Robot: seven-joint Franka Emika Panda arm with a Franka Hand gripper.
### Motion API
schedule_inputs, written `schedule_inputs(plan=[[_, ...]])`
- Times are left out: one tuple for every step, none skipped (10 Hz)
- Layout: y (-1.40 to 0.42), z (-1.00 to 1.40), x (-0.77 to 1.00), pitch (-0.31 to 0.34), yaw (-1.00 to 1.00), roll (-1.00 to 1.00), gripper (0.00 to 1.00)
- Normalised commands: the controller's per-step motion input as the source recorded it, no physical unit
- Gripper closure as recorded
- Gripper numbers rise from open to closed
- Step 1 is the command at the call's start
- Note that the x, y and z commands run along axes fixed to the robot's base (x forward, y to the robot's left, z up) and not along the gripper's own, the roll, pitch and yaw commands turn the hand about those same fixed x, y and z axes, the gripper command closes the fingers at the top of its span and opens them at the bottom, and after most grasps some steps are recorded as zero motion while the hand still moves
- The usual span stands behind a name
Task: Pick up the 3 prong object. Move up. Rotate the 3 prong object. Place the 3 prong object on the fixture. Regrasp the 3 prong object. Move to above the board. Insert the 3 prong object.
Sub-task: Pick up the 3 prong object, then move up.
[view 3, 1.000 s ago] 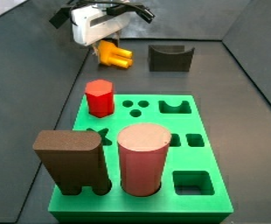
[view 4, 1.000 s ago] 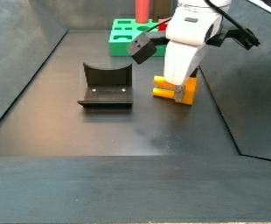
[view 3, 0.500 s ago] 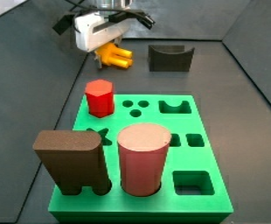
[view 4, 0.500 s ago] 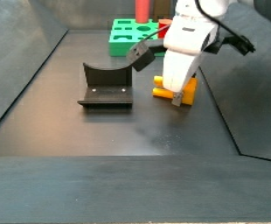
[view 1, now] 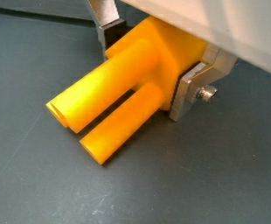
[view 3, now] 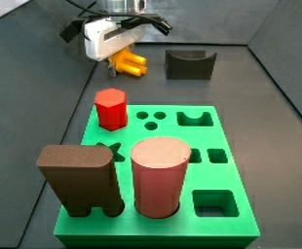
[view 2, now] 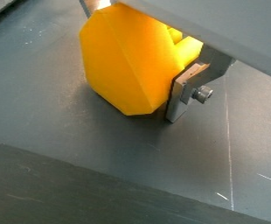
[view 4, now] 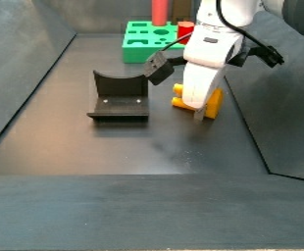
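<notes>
The 3 prong object (view 3: 132,64) is a yellow-orange block lying on the dark floor at the back, prongs along the floor. It also shows in a side view (view 4: 199,102) and fills both wrist views (view 1: 124,87) (view 2: 124,61). My gripper (view 3: 121,58) (view 4: 194,95) stands over it, shut on the block's two sides (view 1: 149,57) (view 2: 141,50). One dark pad (view 1: 107,31) and one silver plate (view 1: 194,83) press against it. The fixture (view 3: 189,64) (view 4: 118,95) stands apart beside it. The green board (view 3: 167,231) (view 4: 143,40) lies further off.
On the board stand a red hexagonal peg (view 3: 109,108) (view 4: 159,10), a big brown block (view 3: 76,176) and a pink cylinder (view 3: 159,175). Sloped dark walls (view 3: 278,88) enclose the floor on both sides.
My gripper has come lower around the 3 prong object. The object itself has stayed in the same spot on the floor.
</notes>
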Motion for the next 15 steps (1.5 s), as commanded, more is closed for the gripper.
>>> schedule_inputs(plan=[[0.00, 0.00, 0.00, 0.000, 0.00, 0.00, 1.00], [0.00, 0.00, 0.00, 0.000, 0.00, 0.00, 1.00], [0.00, 0.00, 0.00, 0.000, 0.00, 0.00, 1.00], [0.00, 0.00, 0.00, 0.000, 0.00, 0.00, 1.00], [0.00, 0.00, 0.00, 0.000, 0.00, 0.00, 1.00], [0.00, 0.00, 0.00, 0.000, 0.00, 0.00, 1.00], [0.00, 0.00, 0.00, 0.000, 0.00, 0.00, 1.00], [0.00, 0.00, 0.00, 0.000, 0.00, 0.00, 1.00], [0.00, 0.00, 0.00, 0.000, 0.00, 0.00, 1.00], [0.00, 0.83, 0.00, 0.000, 0.00, 0.00, 1.00], [-0.07, 0.83, 0.00, 0.004, -0.03, -0.01, 1.00], [-0.06, 0.71, -0.03, 0.030, -0.02, -0.01, 1.00], [-0.04, 0.59, -0.02, 0.038, -0.01, -0.02, 1.00], [-0.03, 0.46, -0.01, 0.047, -0.01, -0.02, 1.00], [-0.02, 0.31, -0.01, 0.047, 0.00, -0.02, 1.00]])
